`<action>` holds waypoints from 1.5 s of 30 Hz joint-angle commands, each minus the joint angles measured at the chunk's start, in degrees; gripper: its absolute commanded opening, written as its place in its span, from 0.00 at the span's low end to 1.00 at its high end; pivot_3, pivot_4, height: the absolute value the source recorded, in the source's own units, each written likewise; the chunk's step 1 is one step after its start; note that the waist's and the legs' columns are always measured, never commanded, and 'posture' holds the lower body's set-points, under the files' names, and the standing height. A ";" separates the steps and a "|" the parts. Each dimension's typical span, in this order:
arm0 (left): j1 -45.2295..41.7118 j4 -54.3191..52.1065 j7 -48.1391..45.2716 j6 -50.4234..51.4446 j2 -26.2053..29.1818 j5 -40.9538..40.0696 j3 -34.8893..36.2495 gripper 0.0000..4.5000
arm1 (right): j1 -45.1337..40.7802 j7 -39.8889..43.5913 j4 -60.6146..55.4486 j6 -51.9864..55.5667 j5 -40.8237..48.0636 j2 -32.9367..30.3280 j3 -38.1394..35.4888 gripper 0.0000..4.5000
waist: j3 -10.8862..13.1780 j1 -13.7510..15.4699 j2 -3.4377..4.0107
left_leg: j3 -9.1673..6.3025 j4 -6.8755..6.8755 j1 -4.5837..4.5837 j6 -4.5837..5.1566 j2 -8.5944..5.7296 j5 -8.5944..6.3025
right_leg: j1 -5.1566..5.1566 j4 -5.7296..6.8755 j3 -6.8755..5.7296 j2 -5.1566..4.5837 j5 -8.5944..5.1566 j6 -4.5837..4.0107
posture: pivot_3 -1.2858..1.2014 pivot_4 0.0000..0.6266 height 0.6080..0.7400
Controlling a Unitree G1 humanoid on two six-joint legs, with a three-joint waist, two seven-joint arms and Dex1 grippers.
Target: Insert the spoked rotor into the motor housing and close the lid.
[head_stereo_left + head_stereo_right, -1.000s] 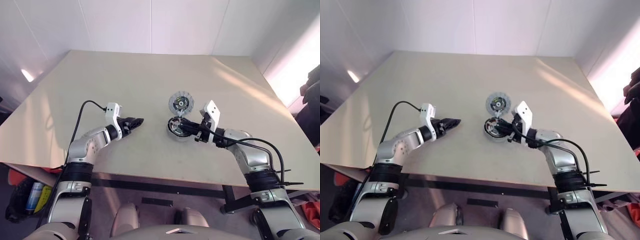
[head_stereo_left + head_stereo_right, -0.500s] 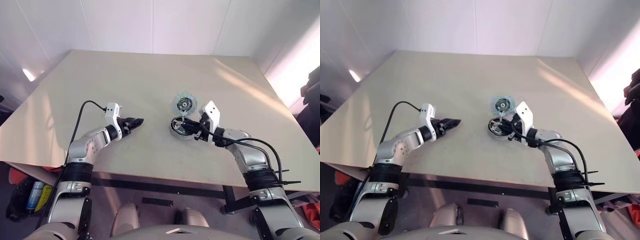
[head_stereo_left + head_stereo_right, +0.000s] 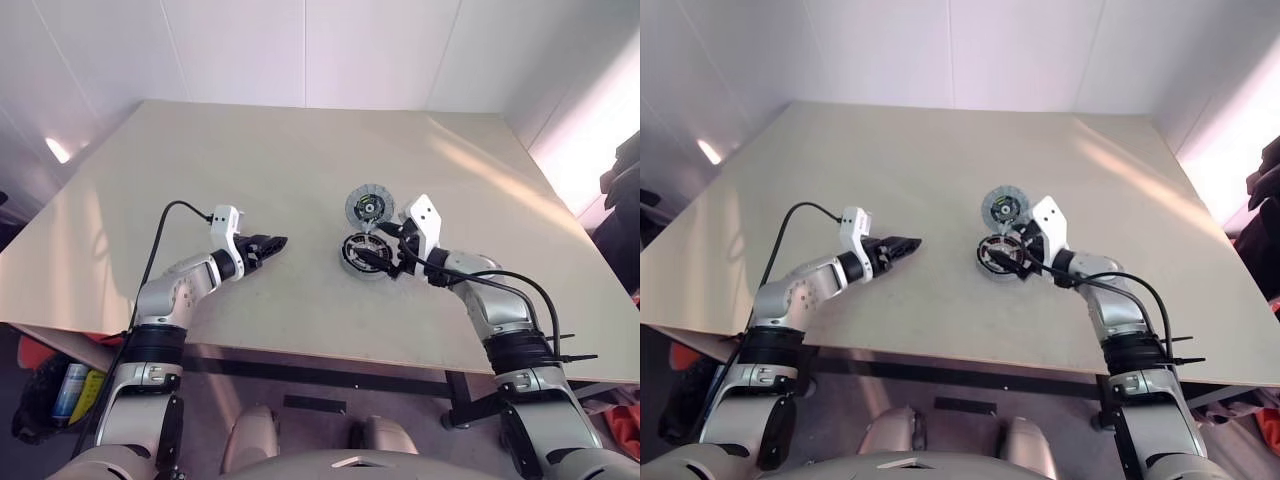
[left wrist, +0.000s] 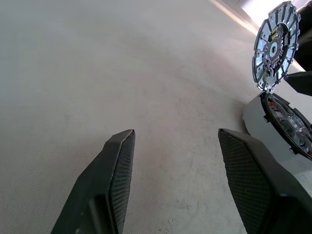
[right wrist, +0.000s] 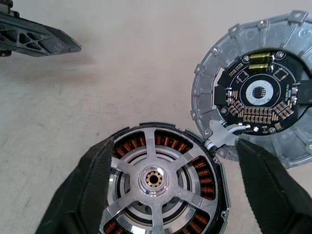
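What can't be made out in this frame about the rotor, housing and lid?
- Rotor: sits inside the housing, but the near side is cut off by the right wrist view's edge, so full seating can't be confirmed.
- Lid: its far rim is cut off by the same view's edge.
- Lid and housing join: a small tab, too small in the eye views.
- Right gripper: fingers straddle the housing; contact unclear.

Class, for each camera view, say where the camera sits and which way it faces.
Head views: from the robot's head, down over both arms onto the table.
Left wrist view: along the open left gripper, across bare table toward the raised lid.
Right wrist view: along the open right gripper, down on the spoked rotor seated in the housing.
Both wrist views share lid and housing.
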 commanded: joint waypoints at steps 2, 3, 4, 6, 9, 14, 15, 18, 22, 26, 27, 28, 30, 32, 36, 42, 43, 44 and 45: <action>-0.80 -2.19 -0.16 -0.37 0.44 -0.40 0.34 0.64 | -0.17 1.58 -3.62 0.06 1.34 -0.95 -0.57 0.99 | 0.00 0.00 0.00 | 0.00 0.00 0.00 0.00 0.00 0.00 | 0.00 0.00 0.00 0.00 0.00 0.00 | 0.52 0.00 1.00; -0.81 -2.17 -0.15 -0.39 0.43 -0.40 0.35 0.64 | 0.15 1.85 -3.78 0.29 1.36 -1.04 -0.47 0.99 | 0.00 0.01 0.00 | 0.00 0.00 0.00 0.00 0.00 0.00 | 0.00 0.00 0.00 0.00 0.00 0.00 | 0.52 0.00 1.00; -0.81 -2.10 -0.14 -0.43 0.44 -0.38 0.34 0.64 | 0.64 2.00 -3.93 0.43 1.23 -1.04 -0.26 0.99 | 0.00 0.02 0.00 | 0.00 0.00 0.00 0.00 0.00 0.00 | 0.00 0.00 0.00 0.00 0.00 0.00 | 0.52 0.00 1.00; -0.79 -2.01 -0.11 -0.45 0.45 -0.36 0.36 0.64 | 1.59 2.29 -4.29 0.62 0.93 -1.06 0.22 0.99 | 0.00 0.02 0.00 | 0.00 0.00 0.00 0.00 0.00 0.00 | 0.00 0.00 0.00 0.00 0.00 0.00 | 0.52 0.00 1.00; -0.88 -1.84 -0.09 -0.47 0.46 -0.33 0.36 0.64 | 2.28 2.64 -4.45 0.74 0.70 -1.01 0.63 0.99 | 0.00 0.02 0.00 | 0.00 0.00 0.00 0.00 0.00 0.00 | 0.01 0.00 0.00 0.00 0.00 0.00 | 0.52 0.00 1.00; -0.94 -1.73 -0.09 -0.51 0.54 -0.30 0.40 0.64 | 2.09 1.67 -2.40 0.56 -0.08 -0.40 0.88 0.79 | 0.00 0.01 0.00 | 0.00 0.01 0.06 0.01 0.00 -0.01 | 0.05 0.01 0.00 0.00 0.00 0.00 | 0.52 0.00 1.00; -0.91 -1.74 -0.09 -0.51 0.55 -0.30 0.41 0.64 | 2.04 1.62 -2.26 0.46 -0.18 -0.37 0.87 0.71 | 0.00 0.01 0.00 | 0.00 0.01 0.07 0.01 0.01 -0.01 | 0.05 0.02 0.00 0.00 0.00 0.00 | 0.52 0.00 1.00; -0.72 -1.88 -0.07 -0.49 0.61 -0.29 0.43 0.64 | 1.92 1.60 -2.11 0.34 -0.33 -0.37 0.88 0.47 | 0.00 0.01 0.00 | 0.00 0.01 0.07 0.01 0.01 -0.01 | 0.05 0.02 0.00 0.00 0.00 0.00 | 0.52 0.00 1.00; -0.73 -1.81 -0.06 -0.53 0.67 -0.31 0.51 0.64 | 1.53 1.32 -1.74 0.02 -0.51 -0.32 0.87 0.15 | 0.00 0.00 0.00 | 0.00 0.01 0.07 0.01 0.00 -0.01 | 0.05 0.02 0.00 0.00 0.00 0.00 | 0.52 0.00 1.00; -0.66 -1.88 -0.01 -0.56 0.64 -0.33 0.56 0.64 | 1.46 1.31 -1.65 -0.18 -0.61 -0.38 0.95 0.06 | 0.00 0.00 0.00 | 0.00 0.01 0.07 0.01 0.01 -0.01 | 0.05 0.02 0.00 0.00 0.00 0.00 | 0.52 0.00 1.00; -0.65 -1.87 0.01 -0.58 0.64 -0.32 0.57 0.64 | 1.44 1.28 -1.63 -0.22 -0.61 -0.38 0.93 0.06 | 0.00 0.00 0.00 | 0.00 0.01 0.07 0.01 0.01 -0.01 | 0.05 0.02 0.00 0.00 0.00 0.00 | 0.52 0.00 1.00; -0.65 -1.86 -0.01 -0.59 0.67 -0.33 0.59 0.64 | 1.40 1.23 -1.63 -0.25 -0.64 -0.37 0.95 0.06 | 0.00 0.00 0.00 | 0.00 0.01 0.07 0.01 0.01 -0.01 | 0.05 0.02 0.00 0.00 0.00 0.00 | 0.52 0.00 1.00; -0.62 -1.84 -0.05 -0.58 0.72 -0.33 0.60 0.64 | 1.27 1.33 -1.94 -0.09 -0.43 -0.39 0.88 0.06 | 0.00 0.00 0.00 | 0.00 0.01 0.07 0.01 0.01 -0.01 | 0.05 0.02 0.00 0.00 0.00 0.00 | 0.52 0.00 1.00; -0.60 -1.77 -0.08 -0.61 0.71 -0.29 0.56 0.64 | 1.02 1.68 -3.17 0.35 0.37 -0.39 0.53 0.06 | 0.00 0.00 0.00 | 0.00 0.01 0.07 0.01 0.01 -0.01 | 0.05 0.02 0.00 0.00 0.00 0.00 | 0.52 0.00 1.00; -0.47 -1.83 -0.08 -0.54 0.65 -0.30 0.48 0.64 | 0.38 2.61 -7.61 2.49 3.14 -0.31 -0.55 0.06 | 0.00 0.01 0.00 | 0.00 0.01 0.06 0.01 0.01 -0.01 | 0.04 0.02 0.00 0.00 0.00 0.00 | 0.52 0.00 1.00; -0.59 -1.58 -0.12 -0.65 0.51 -0.24 0.38 0.64 | -0.16 2.54 -9.63 3.96 3.67 -0.62 -0.78 0.06 | 0.00 0.00 0.00 | 0.00 0.00 0.00 0.01 0.00 0.00 | -0.02 0.02 0.00 0.00 0.00 0.00 | 0.52 0.00 1.00; -0.59 -1.56 -0.11 -0.67 0.50 -0.23 0.37 0.64 | -0.08 2.55 -9.77 4.05 3.68 -0.68 -0.74 0.06 | 0.00 0.01 0.00 | 0.00 0.01 0.00 0.01 0.00 -0.01 | -0.01 0.02 0.00 0.00 0.00 0.00 | 0.52 0.00 1.00; -0.55 -1.64 -0.07 -0.63 0.48 -0.25 0.37 0.64 | 0.00 2.55 -9.90 4.12 3.72 -0.72 -0.74 0.06 | 0.00 0.01 0.00 | 0.00 0.01 0.00 0.01 0.00 0.00 | -0.01 0.02 0.00 0.00 0.00 0.00 | 0.52 0.00 1.00; -0.52 -1.68 -0.05 -0.60 0.47 -0.25 0.36 0.64 | 0.00 2.51 -10.01 4.17 3.91 -0.64 -0.86 0.06 | 0.00 0.02 0.00 | 0.00 0.01 0.00 0.01 0.00 0.00 | 0.00 0.02 0.00 0.00 0.00 0.00 | 0.52 0.00 1.00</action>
